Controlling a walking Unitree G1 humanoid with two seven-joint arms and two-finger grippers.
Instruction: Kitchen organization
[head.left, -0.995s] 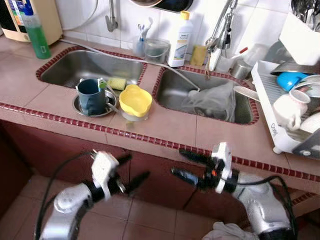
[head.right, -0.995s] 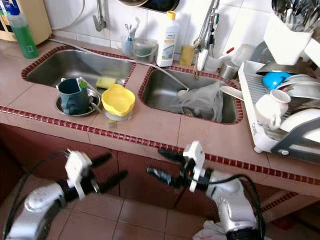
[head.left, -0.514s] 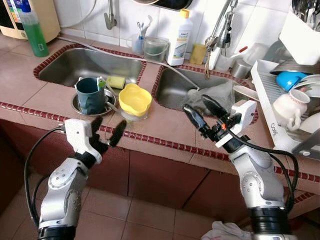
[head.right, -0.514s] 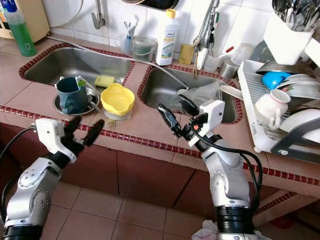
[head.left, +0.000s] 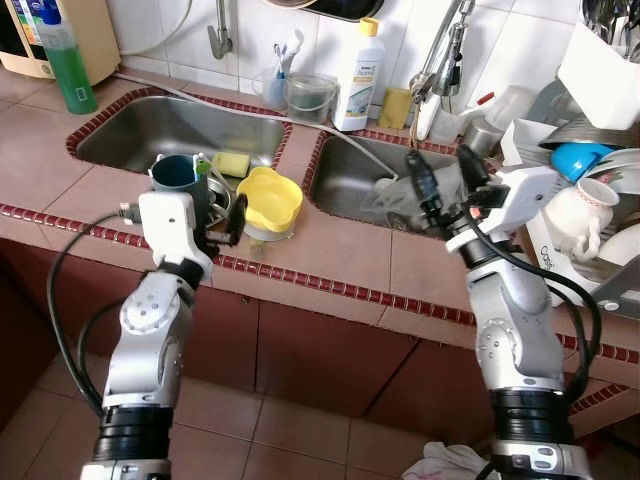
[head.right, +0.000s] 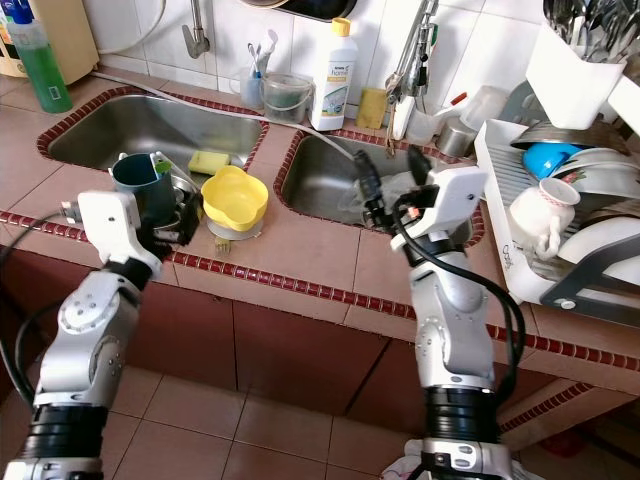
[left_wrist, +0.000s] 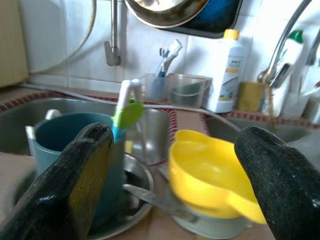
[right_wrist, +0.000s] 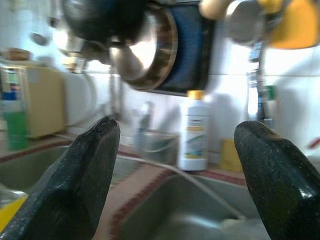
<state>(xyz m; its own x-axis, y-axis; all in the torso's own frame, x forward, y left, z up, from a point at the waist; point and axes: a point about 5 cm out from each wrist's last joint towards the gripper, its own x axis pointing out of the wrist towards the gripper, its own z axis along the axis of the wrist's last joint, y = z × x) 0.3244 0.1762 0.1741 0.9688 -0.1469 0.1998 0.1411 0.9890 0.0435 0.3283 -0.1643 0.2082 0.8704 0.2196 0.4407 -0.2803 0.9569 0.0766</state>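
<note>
Yellow bowl (head.left: 270, 199) sits on the tiled worktop (head.left: 340, 250) between your two sinks, just beside the teal mug (head.left: 180, 180) on a steel dish. Your left pincer (head.left: 226, 222), fingers spread, hovers just before them. Farther right, your right pincer (head.left: 447, 176), also spread, hangs over the right sink (head.left: 350, 165).

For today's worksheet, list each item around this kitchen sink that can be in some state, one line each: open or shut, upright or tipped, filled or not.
left gripper: open, holding nothing
right gripper: open, holding nothing
teal mug: upright on a metal plate
yellow bowl: tilted, on a clear container
white bottle: upright, yellow cap on
green bottle: upright, part filled
white cup: tipped in the dish rack
</note>
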